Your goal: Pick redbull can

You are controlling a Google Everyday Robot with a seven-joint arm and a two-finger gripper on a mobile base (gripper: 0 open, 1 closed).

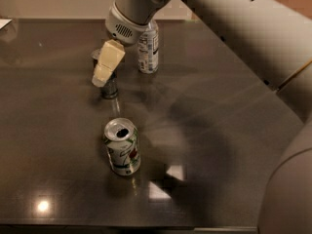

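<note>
Nearest on the dark, glossy desk (53, 145) stands a short, wide white can (123, 147) with green and red marks, upright, its top opened. Farther back and slightly to the left stands the redbull can (110, 88), upright; only its dark lower body and a bit of its rim show. The cream-coloured end effector (105, 69) hangs right over it, slanting down across the can's upper half and covering it. It overlaps the can, but whether it touches the can cannot be told; it is open and does not grip the can. The can's base rests on the desk. The pale arm (219, 23) reaches in from the upper right. Just behind it stands a clear plastic bottle (148, 48), upright, near the redbull can but apart from it.
</note>
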